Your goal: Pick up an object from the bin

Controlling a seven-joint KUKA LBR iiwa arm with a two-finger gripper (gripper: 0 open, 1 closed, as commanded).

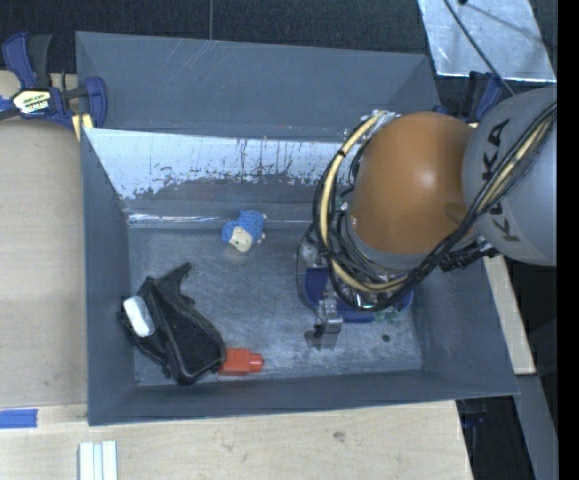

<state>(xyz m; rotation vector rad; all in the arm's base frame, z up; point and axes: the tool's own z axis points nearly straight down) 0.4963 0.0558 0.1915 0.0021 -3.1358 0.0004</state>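
Note:
My gripper (pixel 322 332) reaches down to the bin floor at the centre right, below the arm's wrist. Nothing shows beneath its tip but bare floor. A small blue and yellow object (pixel 242 230) lies near the back wall, up and to the left of the gripper and well apart from it. A black tool (pixel 181 328) with a white piece at its left end sprawls in the front left corner. A small orange-red piece (pixel 241 362) sits at the tool's right end, near the front wall.
The arm's orange cover and its cables hide the right part of the bin. A little green shows at the floor under the wrist, to the right of the gripper. Open floor stretches between the gripper and the black tool.

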